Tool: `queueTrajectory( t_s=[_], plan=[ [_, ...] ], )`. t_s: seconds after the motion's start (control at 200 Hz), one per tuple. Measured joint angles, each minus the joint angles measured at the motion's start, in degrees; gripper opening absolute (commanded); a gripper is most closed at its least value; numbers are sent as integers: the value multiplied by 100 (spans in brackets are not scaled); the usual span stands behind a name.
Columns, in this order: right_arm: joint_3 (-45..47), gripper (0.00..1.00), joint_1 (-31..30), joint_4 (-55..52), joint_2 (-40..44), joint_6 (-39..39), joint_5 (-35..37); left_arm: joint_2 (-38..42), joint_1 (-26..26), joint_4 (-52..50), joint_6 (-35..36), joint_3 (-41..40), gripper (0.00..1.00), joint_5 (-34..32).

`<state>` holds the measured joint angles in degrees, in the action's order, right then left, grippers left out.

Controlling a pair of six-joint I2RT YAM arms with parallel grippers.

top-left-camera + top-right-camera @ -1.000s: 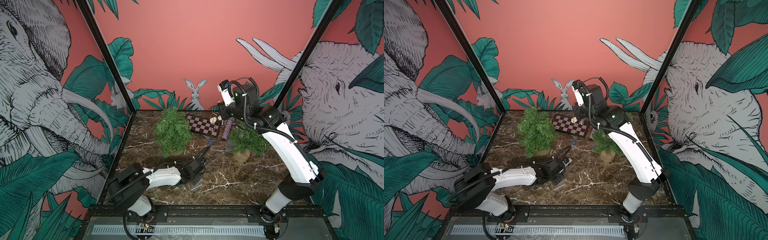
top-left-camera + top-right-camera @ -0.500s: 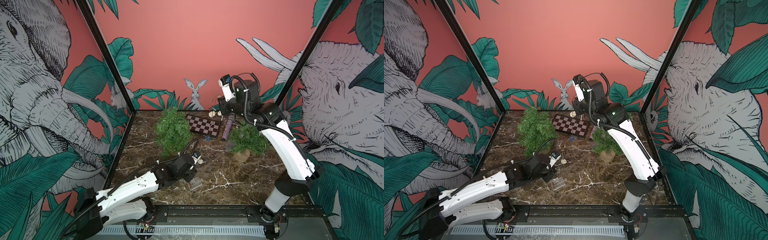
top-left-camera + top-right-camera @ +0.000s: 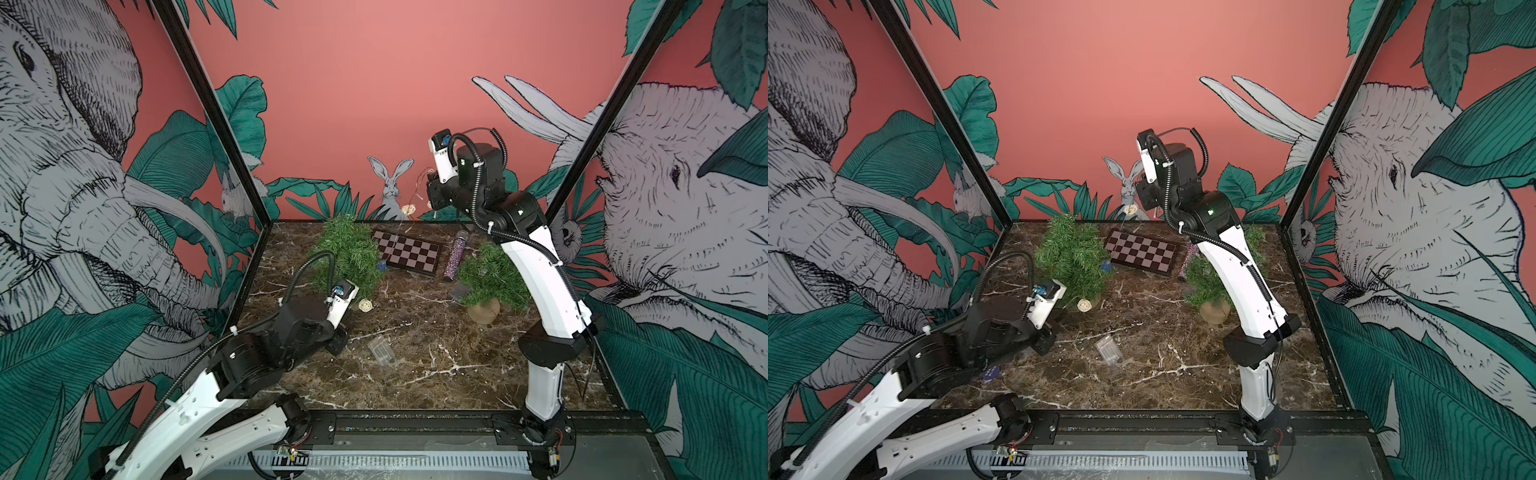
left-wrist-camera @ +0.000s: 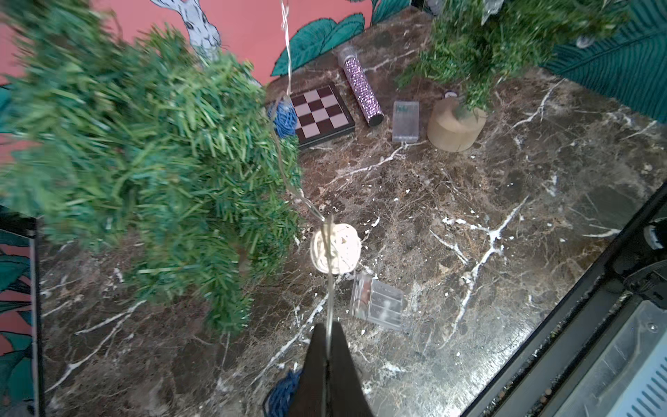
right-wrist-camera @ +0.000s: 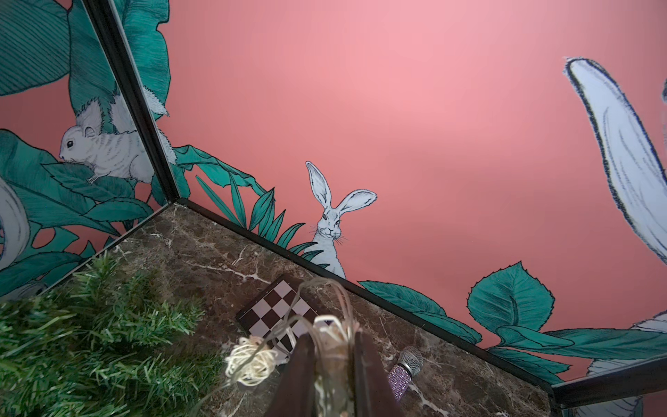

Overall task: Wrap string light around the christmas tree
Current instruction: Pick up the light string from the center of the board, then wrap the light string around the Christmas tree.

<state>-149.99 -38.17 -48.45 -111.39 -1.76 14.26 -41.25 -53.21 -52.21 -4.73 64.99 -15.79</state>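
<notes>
The christmas tree [image 3: 349,253] [image 3: 1071,253] stands at the back left of the marble floor; its branches fill the left part of the left wrist view [image 4: 144,144]. The string light is a thin wire [image 4: 288,173] with wicker balls. One ball [image 3: 365,305] [image 4: 335,252] hangs beside the tree's foot. My left gripper [image 4: 328,326] [image 3: 338,343] is shut on the wire close to that ball, raised in front of the tree. My right gripper [image 5: 330,339] [image 3: 432,195] is raised near the back wall, shut on a bunch of the string light, and another ball [image 5: 249,363] [image 3: 409,210] dangles from it.
A second small tree [image 3: 494,278] in a wooden base stands at the right, by my right arm. A chessboard [image 3: 409,251] and a glittery microphone [image 3: 455,257] lie at the back; a blue ball hangs on the string light's wire. A clear battery box [image 3: 380,351] lies mid-floor; another [image 4: 406,121] sits by the wooden base.
My left gripper has closed on the wire and drawn back to the left, toward the tree's front. My right gripper has risen a little toward the back wall.
</notes>
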Motion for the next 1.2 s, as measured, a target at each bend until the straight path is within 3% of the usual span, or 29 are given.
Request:
queueTrajectory(
  t_s=[0.32,0.855,1.01,1.2],
  plan=[
    [-98,0,146,507,-22,52,-46,153,0,-337,706,1191,0,-695],
    [-278,0,251,1342,-234,396,-723,227,0,654,1829,1403,0,-3161],
    [-472,0,420,1554,-278,391,-717,-111,20,898,2024,1569,0,-3252],
    [-522,0,813,1749,-278,439,-699,-796,378,986,2153,1757,0,-2813]
  ],
)
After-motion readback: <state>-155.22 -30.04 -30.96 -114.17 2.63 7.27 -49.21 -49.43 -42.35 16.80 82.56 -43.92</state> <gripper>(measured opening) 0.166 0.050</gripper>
